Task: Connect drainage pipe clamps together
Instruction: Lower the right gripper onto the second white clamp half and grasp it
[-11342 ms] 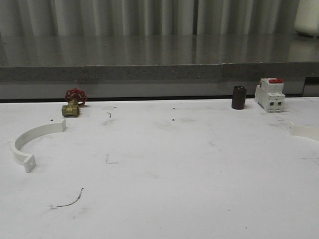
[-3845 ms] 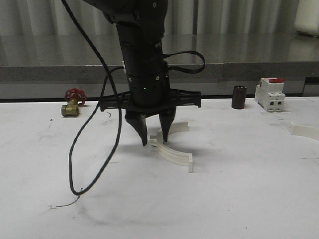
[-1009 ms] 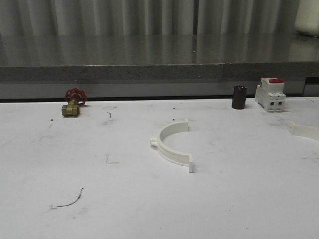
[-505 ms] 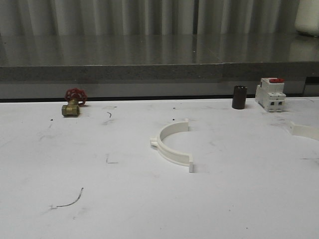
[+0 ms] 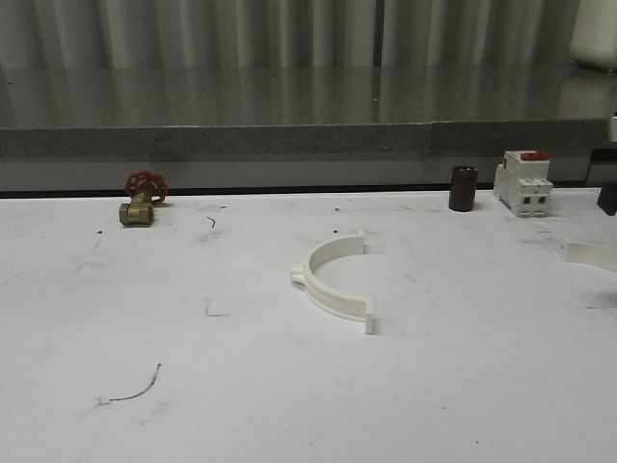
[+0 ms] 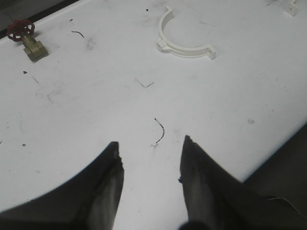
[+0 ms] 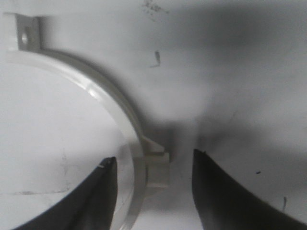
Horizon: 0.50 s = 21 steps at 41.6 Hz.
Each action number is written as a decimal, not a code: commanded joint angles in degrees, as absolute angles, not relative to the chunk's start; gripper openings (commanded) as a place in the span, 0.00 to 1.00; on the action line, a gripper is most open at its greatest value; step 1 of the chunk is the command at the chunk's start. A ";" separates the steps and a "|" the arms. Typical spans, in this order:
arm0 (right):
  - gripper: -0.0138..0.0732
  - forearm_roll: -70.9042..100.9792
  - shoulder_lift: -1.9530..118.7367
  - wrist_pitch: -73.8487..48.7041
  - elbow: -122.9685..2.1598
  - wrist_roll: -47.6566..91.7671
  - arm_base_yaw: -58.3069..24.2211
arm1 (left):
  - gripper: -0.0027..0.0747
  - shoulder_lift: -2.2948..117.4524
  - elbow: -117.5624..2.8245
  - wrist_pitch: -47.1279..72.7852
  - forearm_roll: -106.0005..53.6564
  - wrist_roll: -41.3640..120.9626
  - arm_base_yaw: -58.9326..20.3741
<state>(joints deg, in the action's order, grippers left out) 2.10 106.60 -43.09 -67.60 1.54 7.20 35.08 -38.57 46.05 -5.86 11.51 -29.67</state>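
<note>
R fingers (image 7: 103, 191): dark, tapered, spread apart; I see 2nd clamp half (image 7: 100, 105) between them, ungripped.
L gripper (image 6: 151, 165): spread, holding nothing.
1st clamp half (image 5: 333, 280): smooth white plastic arc, mid-table (image 5: 193, 386).

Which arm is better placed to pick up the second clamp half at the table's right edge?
The right. Its open gripper already straddles that half, near its middle lug. The left gripper hangs open over bare table, far from both halves.

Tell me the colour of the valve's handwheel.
Red, on a brass valve; the front view shows it best.
</note>
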 commanded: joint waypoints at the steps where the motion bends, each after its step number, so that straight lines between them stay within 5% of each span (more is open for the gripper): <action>1: 0.51 1.73 104.07 -41.90 -69.15 2.38 7.40 | 0.40 35.15 -40.15 42.25 -6.35 11.36 -29.52; 8: 0.37 1.73 104.07 -42.03 -69.55 2.38 7.40 | 0.40 35.15 -40.15 42.25 -6.35 11.36 -29.52; 21: 0.36 1.73 104.07 -42.84 -69.54 2.38 7.40 | 0.40 35.15 -40.15 42.25 -6.35 11.36 -29.52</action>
<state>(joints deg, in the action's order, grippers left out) 2.10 106.83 -43.05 -67.91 1.63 7.20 35.08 -38.57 46.05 -5.86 11.51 -29.58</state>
